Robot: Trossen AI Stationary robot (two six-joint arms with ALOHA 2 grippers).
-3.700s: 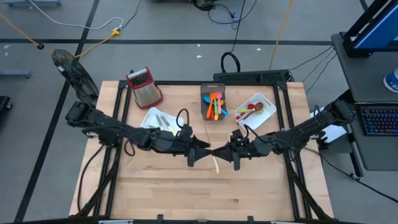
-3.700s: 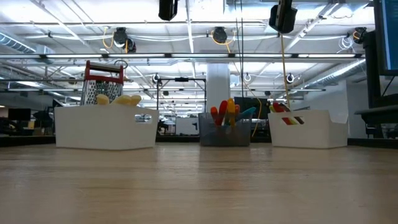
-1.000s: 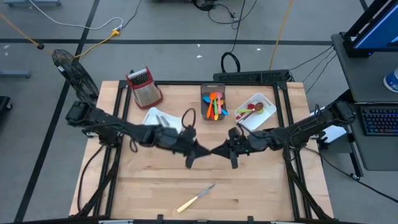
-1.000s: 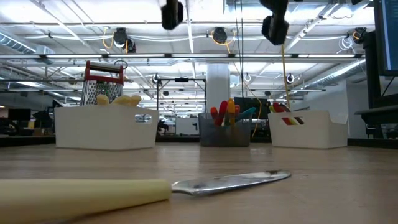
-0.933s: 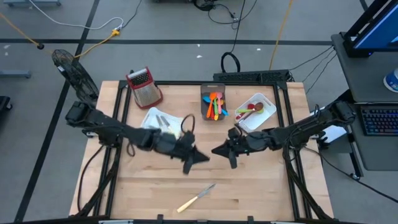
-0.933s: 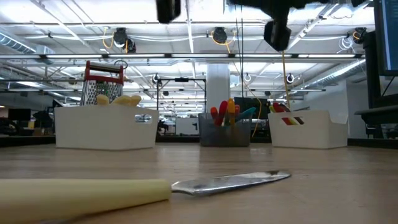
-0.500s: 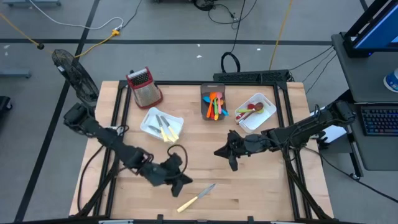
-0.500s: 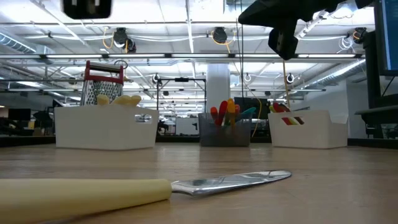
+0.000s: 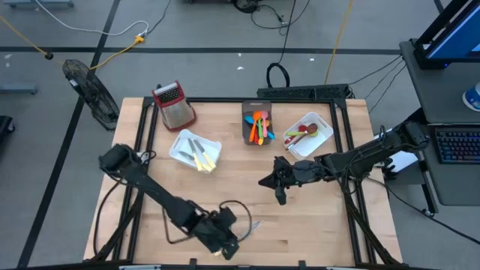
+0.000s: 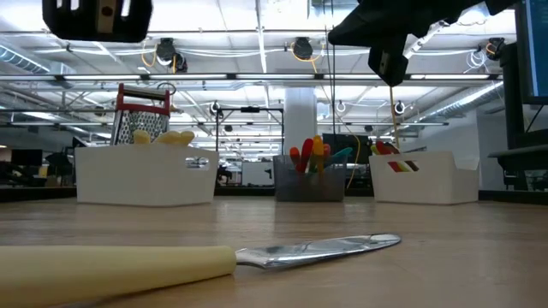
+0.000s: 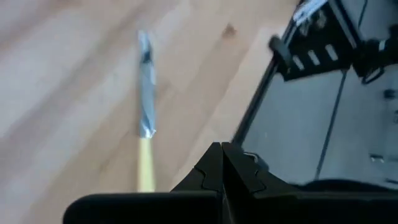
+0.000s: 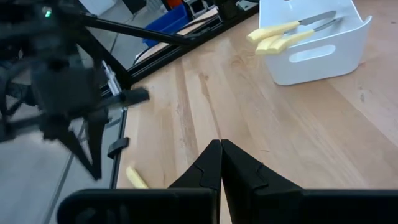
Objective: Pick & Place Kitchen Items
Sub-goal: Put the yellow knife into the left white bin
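A knife with a cream handle (image 10: 111, 265) and a metal blade (image 10: 317, 250) lies flat on the wooden table near its near edge. In the high view only the blade (image 9: 252, 226) shows beside my left gripper (image 9: 231, 247). That gripper is shut and hangs high above the knife (image 11: 144, 124), touching nothing; in the low view the left gripper (image 10: 98, 17) stays near the top. My right gripper (image 9: 262, 182) waits shut over the table's middle, also clear of everything, and its fingers (image 12: 221, 155) are closed.
At the far side stand a white bin (image 9: 195, 150) with cream-handled cutlery, a grey bin (image 9: 257, 124) with coloured utensils, and a white bin (image 9: 309, 133) with spoons. A red-topped grater (image 9: 174, 105) stands at the far left. Bare wood lies between the bins and the knife.
My left gripper has swung from the table's middle toward the near edge and now hangs over the knife's handle. The knife has gone from between my grippers down onto the table. My right arm has sunk a little and is now still.
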